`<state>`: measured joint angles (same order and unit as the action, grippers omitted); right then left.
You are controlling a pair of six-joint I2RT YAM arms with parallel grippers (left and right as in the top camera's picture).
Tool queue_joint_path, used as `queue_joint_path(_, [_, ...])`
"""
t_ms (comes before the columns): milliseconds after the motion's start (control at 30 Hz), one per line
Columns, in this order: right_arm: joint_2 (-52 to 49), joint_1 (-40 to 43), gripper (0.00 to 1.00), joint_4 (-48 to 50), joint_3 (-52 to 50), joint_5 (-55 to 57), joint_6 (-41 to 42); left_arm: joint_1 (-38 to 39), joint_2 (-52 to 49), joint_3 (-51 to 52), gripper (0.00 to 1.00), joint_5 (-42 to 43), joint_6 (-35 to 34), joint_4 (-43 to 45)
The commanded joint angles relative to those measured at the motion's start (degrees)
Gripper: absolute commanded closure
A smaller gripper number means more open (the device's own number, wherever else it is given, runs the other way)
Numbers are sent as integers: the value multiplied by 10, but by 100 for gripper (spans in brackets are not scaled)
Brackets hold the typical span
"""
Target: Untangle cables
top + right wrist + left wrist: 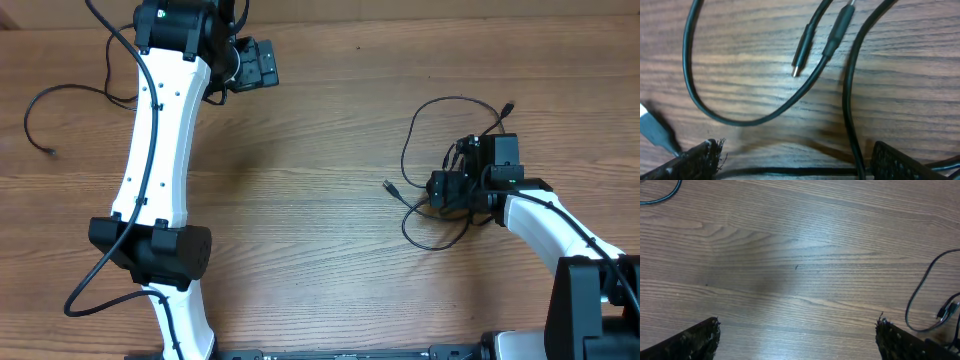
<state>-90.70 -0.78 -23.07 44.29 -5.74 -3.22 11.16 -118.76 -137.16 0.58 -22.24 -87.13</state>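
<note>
A tangle of thin black cables (pixel 440 130) lies at the right of the table, with loose loops and plugs sticking out at the left (pixel 388 185) and top right (pixel 510 105). My right gripper (pixel 440 190) sits low over this tangle. In the right wrist view it is open (pixel 797 155), with one cable (pixel 850 110) running down beside its right finger and another strand crossing between the fingers. Two plugs (pixel 802 47) lie just ahead. A single thin black cable (pixel 35 110) lies apart at the far left. My left gripper (pixel 262 65) is open and empty (pixel 797 330) at the table's top.
The wooden table (pixel 300 200) is bare between the arms. In the left wrist view a cable loop with a plug (pixel 920 300) lies at the right edge and another cord (pixel 662 197) at the top left corner. The left arm's own thick wire (pixel 100 270) hangs at the lower left.
</note>
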Motion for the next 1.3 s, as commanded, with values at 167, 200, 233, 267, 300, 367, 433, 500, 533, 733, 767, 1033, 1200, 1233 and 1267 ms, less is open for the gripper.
queue_joint_path(167, [-1,2,11,-11,0,-3,-74,-3,-4,1,0,-11,11,0])
queue_joint_path(200, [-1,2,9,-15,2,-3,-75,-3,-4,1,0,-11,14,0])
queue_joint_path(233, [-1,2,7,-20,4,-3,-77,-3,-4,1,0,-11,17,0])
queue_joint_path(267, [-1,3,6,-25,7,-3,-78,-3,-4,1,0,-12,19,0])
queue_joint_path(300, [-1,6,5,-31,10,-2,-78,-3,-4,1,0,-12,23,0])
queue_joint_path(367, [-1,15,5,-41,16,-4,-78,-3,-4,1,0,-12,30,0])
queue_joint_path(433, [-1,23,6,-40,16,-4,-78,-3,-4,1,0,-12,30,0])
queue_joint_path(500, [-1,33,15,-38,16,-4,-78,-3,-4,1,0,-12,30,2])
queue_joint_path(533, [-1,38,21,-34,16,-5,-78,-3,-4,1,0,-12,30,5])
queue_joint_path(733, [-1,47,23,12,15,-106,-76,-3,-4,1,0,-12,30,6])
queue_joint_path(767, [-2,47,27,20,14,-111,-75,-3,-4,1,0,-12,30,6])
queue_joint_path(1033, [-31,47,55,40,10,-47,9,-3,-4,1,0,-12,30,5])
queue_joint_path(1200, [-35,47,47,43,10,-32,17,-3,-4,1,1,-11,30,3])
queue_joint_path(1233, [-35,47,47,44,10,-26,17,-3,-4,1,0,-11,30,3])
queue_joint_path(1267, [-36,47,47,45,10,-24,17,-3,-4,1,0,-11,30,2])
